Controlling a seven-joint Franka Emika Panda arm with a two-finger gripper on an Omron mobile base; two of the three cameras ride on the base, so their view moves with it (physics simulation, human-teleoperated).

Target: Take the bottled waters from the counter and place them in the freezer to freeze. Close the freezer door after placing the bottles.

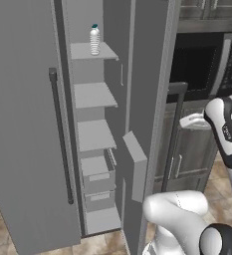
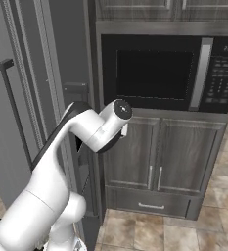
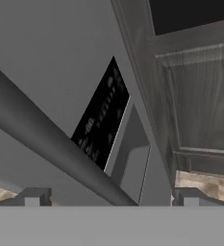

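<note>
The gripper (image 3: 111, 198) is spread wide, its fingertips either side of the freezer door's handle (image 3: 51, 144) without gripping it. One bottled water (image 1: 94, 40) stands upright on the top shelf (image 1: 105, 51) of the open freezer (image 1: 95, 134).

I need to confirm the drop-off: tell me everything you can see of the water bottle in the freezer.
The bottled water is a small clear ribbed plastic bottle with a teal cap and a pale label band. It stands upright on the top shelf of the open freezer, toward the shelf's front, about midway between left and right. Only its base touches the shelf; nothing else is against it. The shelves below it look bare.
</note>
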